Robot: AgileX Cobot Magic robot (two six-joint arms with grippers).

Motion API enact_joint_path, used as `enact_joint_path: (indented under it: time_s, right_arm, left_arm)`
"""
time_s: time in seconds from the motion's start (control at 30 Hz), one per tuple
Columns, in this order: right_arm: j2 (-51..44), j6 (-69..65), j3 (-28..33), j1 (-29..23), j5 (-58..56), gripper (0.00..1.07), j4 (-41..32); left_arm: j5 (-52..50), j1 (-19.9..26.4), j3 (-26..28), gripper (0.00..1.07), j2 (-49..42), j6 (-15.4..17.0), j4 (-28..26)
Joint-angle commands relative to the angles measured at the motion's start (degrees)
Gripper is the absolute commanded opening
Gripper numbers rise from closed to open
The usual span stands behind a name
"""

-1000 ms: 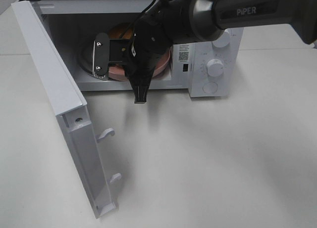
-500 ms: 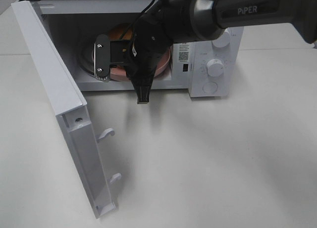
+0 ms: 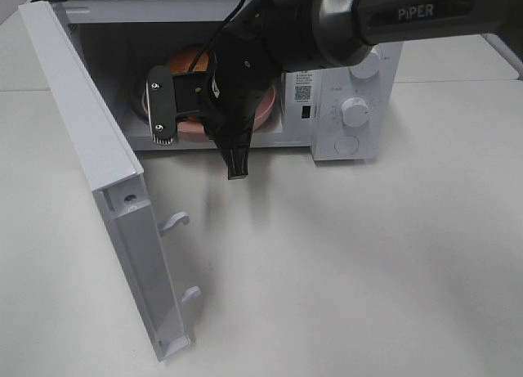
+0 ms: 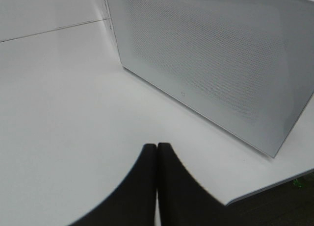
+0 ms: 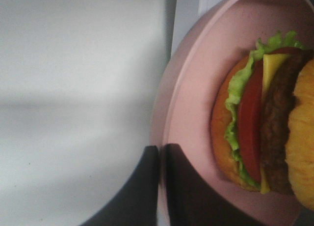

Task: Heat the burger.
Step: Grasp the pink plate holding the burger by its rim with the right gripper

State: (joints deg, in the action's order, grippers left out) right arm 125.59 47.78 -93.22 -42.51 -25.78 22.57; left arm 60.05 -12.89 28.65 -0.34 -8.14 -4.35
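Pink plate (image 5: 196, 88): pinched at its rim by the right gripper (image 5: 161, 187), inside the white microwave (image 3: 359, 107); rim just visible under the wrist in the high view (image 3: 265, 107).
Right gripper state: dark fingers (image 5: 144, 191) pressed nearly together, only the thin plate edge between them; one finger over the rim, the other under it.
Right gripper in the high view (image 3: 163, 107): reaching through the open front of the oven, tips turned toward the hinge side.
Burger (image 5: 265, 123): lying on the plate just beyond the right fingertips, not touched by them; golden bun, green lettuce, red tomato, yellow cheese and dark patty all showing. In the high view, only a patch of bun (image 3: 186, 58) seen behind the gripper.
Table top (image 5: 73, 98): white, beside the fingers and under the plate's edge.
Microwave door (image 3: 106, 189): swung wide open, standing well clear of the right gripper, on its tip side.
Left gripper (image 4: 157, 187): fingers pressed flat together, pinching nothing, poised above the white table (image 4: 64, 113).
Door outer face (image 4: 211, 64): perforated panel ahead of the left fingertips, near but apart.
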Motion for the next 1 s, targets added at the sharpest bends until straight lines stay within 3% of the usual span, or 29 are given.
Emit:
enact_joint_path:
  time_s: [0.03,0.3,1.0]
  right_arm:
    - [-2.9,2.2,2.7,-0.2,2.3,0.0,0.4]
    - [-5.7,3.0,5.4,-0.2,4.8,0.0,0.4]
    - [-8.3,5.3,5.6,-0.2,4.6,0.0,0.3]
  left_arm:
    - [-0.8,0.2,-0.2,0.0,-1.1,0.1,-0.5]
    - [-0.8,0.2,-0.2,0.0,-1.1,0.1,-0.5]
    - [-0.8,0.2,-0.2,0.0,-1.1,0.1,-0.5]
